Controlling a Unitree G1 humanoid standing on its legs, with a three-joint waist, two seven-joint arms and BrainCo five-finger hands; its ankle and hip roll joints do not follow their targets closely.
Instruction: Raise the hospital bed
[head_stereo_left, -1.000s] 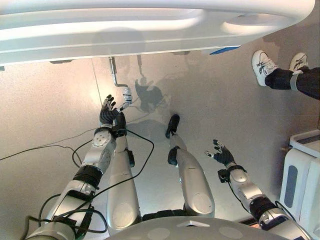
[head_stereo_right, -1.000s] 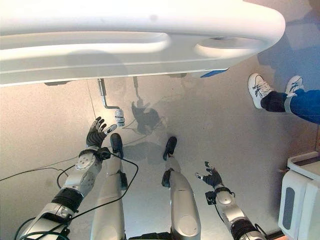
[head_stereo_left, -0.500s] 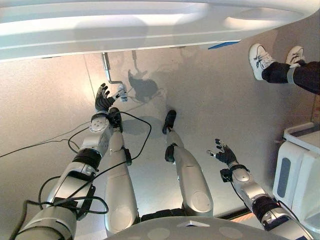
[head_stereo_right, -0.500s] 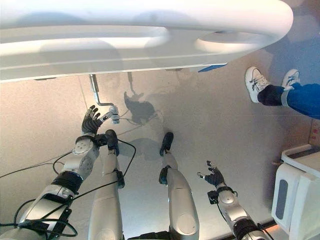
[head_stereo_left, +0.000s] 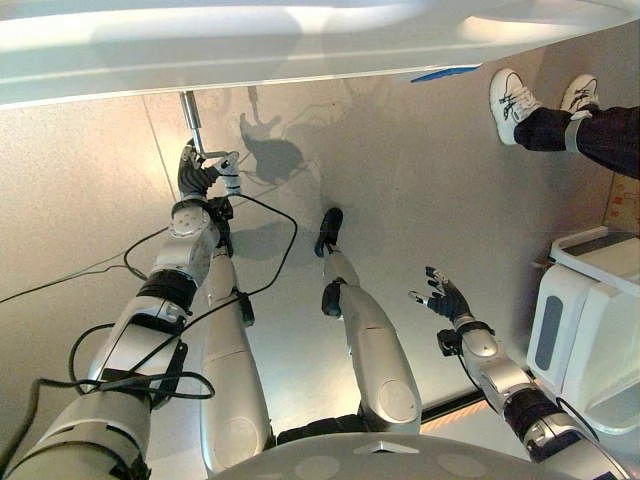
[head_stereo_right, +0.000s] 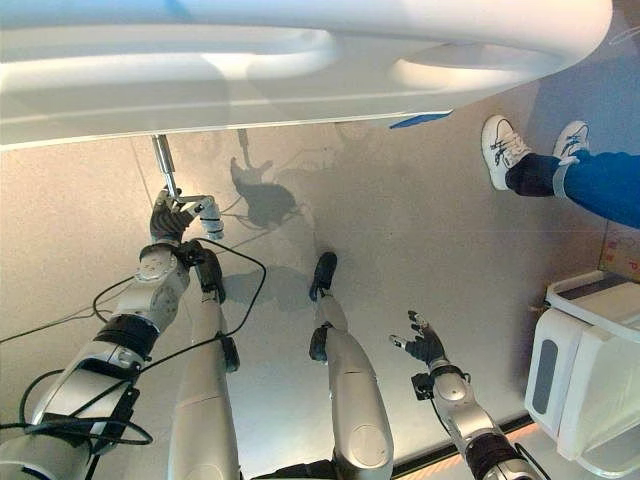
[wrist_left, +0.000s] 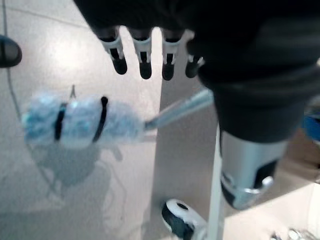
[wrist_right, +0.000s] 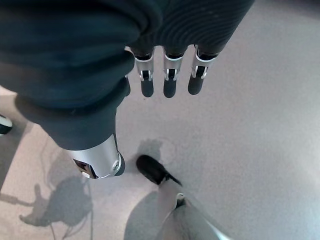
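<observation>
Eye views — the hospital bed (head_stereo_left: 250, 45) is spanning the top, white and moulded. Its metal crank (head_stereo_left: 189, 115) is hanging below the bed's edge, ending in a padded white handle (head_stereo_right: 209, 220). The left hand (head_stereo_left: 193, 174) is reaching up just beside that handle, fingers spread. The right hand (head_stereo_left: 444, 298) is hovering over the grey floor (head_stereo_left: 420, 190), fingers spread. A person's white shoes (head_stereo_left: 508, 96) are standing at upper right, a white cart (head_stereo_left: 585, 330) at right.

Left wrist view — the fingers (wrist_left: 145, 62) are hanging straight, apart from the handle (wrist_left: 80, 122).

Right wrist view — the fingers (wrist_right: 170, 82) are hanging relaxed, holding nothing.
</observation>
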